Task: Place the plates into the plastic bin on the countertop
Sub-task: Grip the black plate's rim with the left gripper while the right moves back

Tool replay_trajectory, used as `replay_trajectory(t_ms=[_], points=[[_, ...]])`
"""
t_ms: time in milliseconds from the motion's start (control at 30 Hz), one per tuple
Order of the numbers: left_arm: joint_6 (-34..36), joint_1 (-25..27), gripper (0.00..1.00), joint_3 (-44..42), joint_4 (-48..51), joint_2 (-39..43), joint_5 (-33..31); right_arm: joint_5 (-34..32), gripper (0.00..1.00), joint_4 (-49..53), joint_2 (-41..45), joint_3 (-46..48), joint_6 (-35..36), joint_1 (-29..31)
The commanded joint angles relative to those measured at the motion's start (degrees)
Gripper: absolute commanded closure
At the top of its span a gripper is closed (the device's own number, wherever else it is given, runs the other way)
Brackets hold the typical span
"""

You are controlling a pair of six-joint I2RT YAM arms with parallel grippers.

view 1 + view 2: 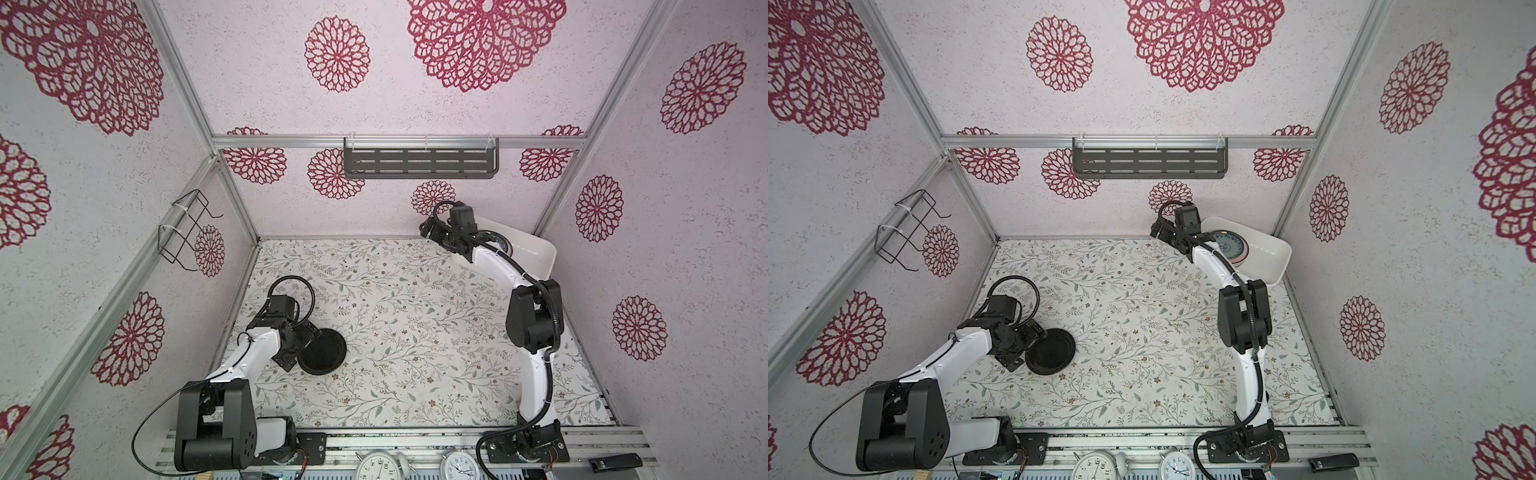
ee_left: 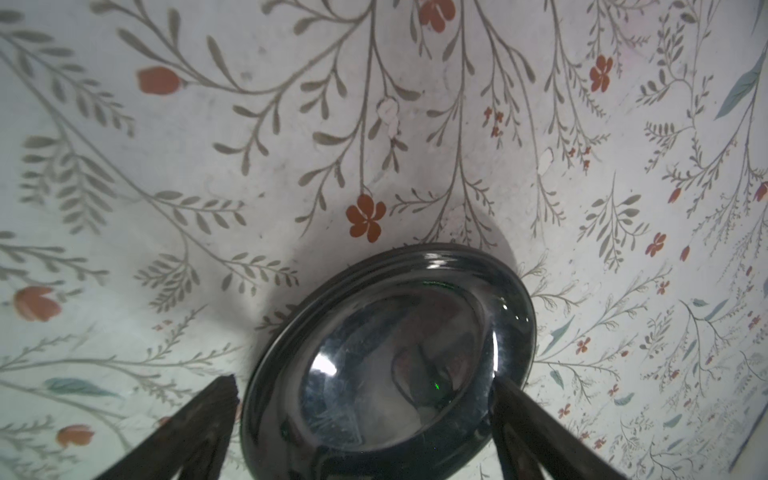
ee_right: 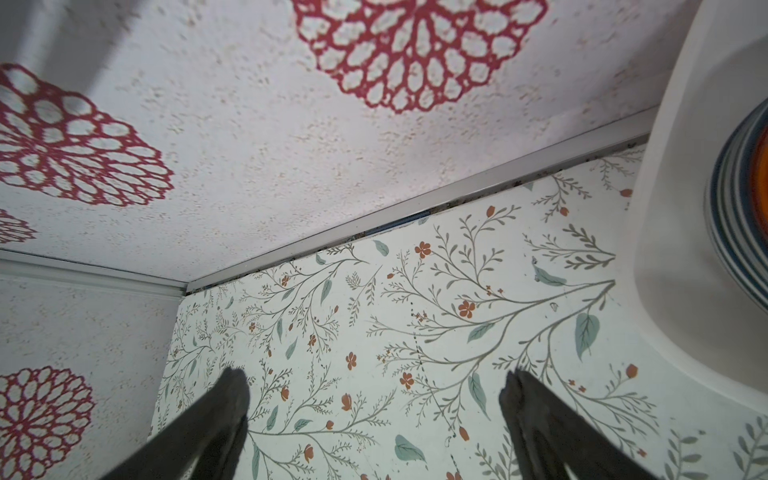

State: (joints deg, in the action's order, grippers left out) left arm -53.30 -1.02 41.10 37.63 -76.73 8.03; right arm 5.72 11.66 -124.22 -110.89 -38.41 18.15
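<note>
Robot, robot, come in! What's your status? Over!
Left gripper open, straddling black plate on countertop. Right gripper open, empty, beside plastic bin. Other plates stacked in bin. Nothing lying between.

lone plate [image 1: 322, 351] on countertop [image 1: 415, 324] at left, stacked plates [image 1: 1229, 245] in bin [image 1: 538, 255] at back right

Both top views are bright, evenly lit by soft diffuse light; the white leaf-printed counter [image 1: 415, 332] carries only faint shadows. Wide-angle distortion bows the aluminium frame rails [image 1: 178, 75] toward the upper corners. In the left wrist view the glossy black round plate [image 2: 386, 357] shows white glare spots and murky reflections and throws a soft grey shadow, while the counter print blurs toward the frame's edges. In the right wrist view the red-medallion wall [image 3: 249, 145] and white plastic bin [image 3: 685, 208] look smeared, and the right end effector [image 3: 374, 374] has dark, out-of-focus fingers [image 3: 199, 428].
</note>
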Motion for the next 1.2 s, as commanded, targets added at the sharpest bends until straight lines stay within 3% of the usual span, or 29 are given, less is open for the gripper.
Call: replay_trajectory(t_ms=[0,433,600,867,1167], points=[[1.02,0.79,0.03,0.68,-5.70,-2.35,4.16,-1.41,0.01,0.78,0.54,-2.66,-0.82,-0.77],[7.30,2.60,0.03,8.20,-16.00,-13.11,17.30,-3.49,0.01,0.67,7.23,5.32,-0.46,-2.36],[7.69,2.29,0.03,9.78,-11.30,-10.60,11.64,-4.35,0.01,-0.91,9.31,8.70,-1.04,-2.91],[5.09,-1.46,0.03,6.64,-0.21,-1.37,-4.09,-2.79,0.01,-4.00,8.23,9.23,-3.61,-2.90],[2.97,-0.35,0.03,-2.54,-2.62,1.84,-2.87,-0.71,0.01,-7.99,6.99,10.96,-7.46,-2.86]])
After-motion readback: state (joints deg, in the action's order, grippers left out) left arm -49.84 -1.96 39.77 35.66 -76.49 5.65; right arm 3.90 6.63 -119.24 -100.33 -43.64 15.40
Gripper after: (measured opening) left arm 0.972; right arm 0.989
